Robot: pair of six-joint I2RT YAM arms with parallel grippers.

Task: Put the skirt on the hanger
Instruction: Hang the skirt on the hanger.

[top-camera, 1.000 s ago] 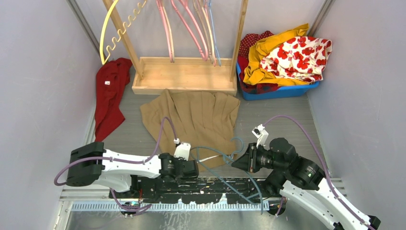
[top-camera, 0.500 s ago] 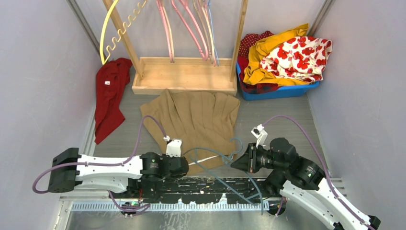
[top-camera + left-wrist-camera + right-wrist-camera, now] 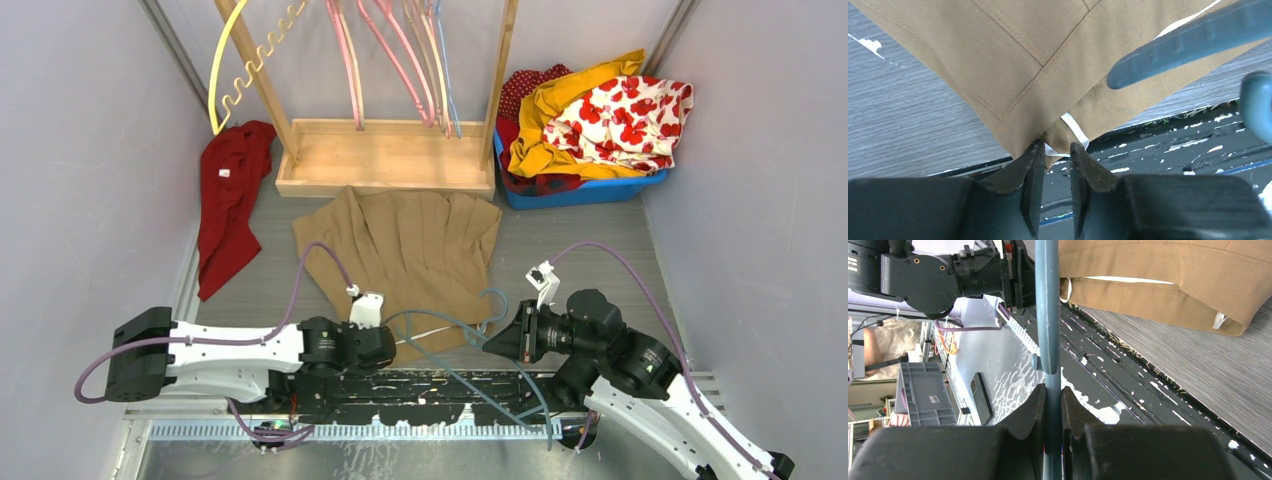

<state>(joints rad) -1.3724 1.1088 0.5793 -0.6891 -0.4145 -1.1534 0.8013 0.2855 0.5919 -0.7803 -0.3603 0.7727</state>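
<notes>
The right end effector (image 3: 1053,390) clamped the blue hanger (image 3: 1048,300) near the worktop's (image 3: 255,290) front edge. The left end effector (image 3: 1054,147), jaws narrowly parted, met the near corner of the tan skirt (image 3: 400,245), spread flat mid-worktop. It should take in more cloth before closing.

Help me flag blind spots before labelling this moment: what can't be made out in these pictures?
Left wrist: whether the left gripper pinches the skirt; its corner sits right at the fingertips.
Right wrist: the hanger's far end, cut off by the top edge beyond the right gripper.
Top: the wooden rack's upper part, cut off by the top edge.
Top: the blue bin's contents, under heaped clothes.
</notes>
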